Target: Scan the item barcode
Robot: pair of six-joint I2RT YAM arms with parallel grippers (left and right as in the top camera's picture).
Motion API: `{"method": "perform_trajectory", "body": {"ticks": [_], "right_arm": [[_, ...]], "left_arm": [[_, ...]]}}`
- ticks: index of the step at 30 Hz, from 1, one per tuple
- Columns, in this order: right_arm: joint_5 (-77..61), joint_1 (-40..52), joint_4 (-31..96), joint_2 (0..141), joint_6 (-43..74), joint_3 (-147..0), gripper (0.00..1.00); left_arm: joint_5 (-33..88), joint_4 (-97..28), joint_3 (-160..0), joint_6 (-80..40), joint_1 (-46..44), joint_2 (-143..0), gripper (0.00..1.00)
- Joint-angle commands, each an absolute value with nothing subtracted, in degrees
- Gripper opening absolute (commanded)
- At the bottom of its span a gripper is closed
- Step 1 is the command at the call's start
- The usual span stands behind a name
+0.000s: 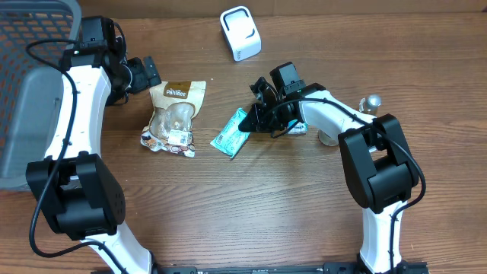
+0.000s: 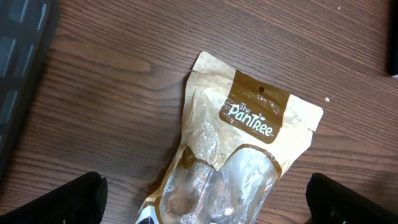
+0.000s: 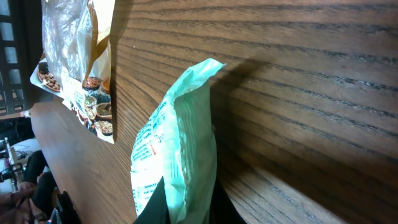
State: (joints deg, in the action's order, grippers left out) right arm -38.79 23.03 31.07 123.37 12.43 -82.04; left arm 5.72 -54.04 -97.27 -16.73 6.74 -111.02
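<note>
A mint-green packet (image 1: 230, 137) lies tilted at the table's middle, with my right gripper (image 1: 247, 120) shut on its right end. In the right wrist view the green packet (image 3: 180, 137) stands on edge between the dark fingers (image 3: 154, 208), printed side to the left; I cannot make out a barcode. A brown and clear Pantree pouch (image 1: 173, 114) lies left of it. My left gripper (image 1: 143, 74) hangs open just beyond the pouch's top edge. Its fingertips (image 2: 68, 199) are off the pouch's top left corner, without touching. A white scanner (image 1: 240, 33) stands at the back.
A grey mesh basket (image 1: 30, 76) fills the far left. A small silver-capped object (image 1: 373, 101) and a pale round thing (image 1: 327, 138) sit by the right arm. The pouch's printed bottom (image 3: 87, 99) shows at the upper left of the right wrist view.
</note>
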Motion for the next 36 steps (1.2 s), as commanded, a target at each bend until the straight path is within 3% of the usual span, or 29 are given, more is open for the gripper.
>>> {"method": "perform_trajectory", "body": {"ticks": [1,19,36], "right_arm": [[-39.53,23.38,30.94,121.62,11.90,-81.69,0.04],[-44.49,23.16,32.01,121.08,11.88,-83.20,0.04],[-42.89,23.22,35.27,109.93,8.12,-84.84,0.04]], "left_arm": [[5.34,-53.95,-98.19,-16.29,6.35,-110.32,0.99],[5.34,-53.95,-98.19,-16.29,6.35,-110.32,1.00],[5.34,-53.95,-98.19,-16.27,6.35,-110.32,1.00]]}}
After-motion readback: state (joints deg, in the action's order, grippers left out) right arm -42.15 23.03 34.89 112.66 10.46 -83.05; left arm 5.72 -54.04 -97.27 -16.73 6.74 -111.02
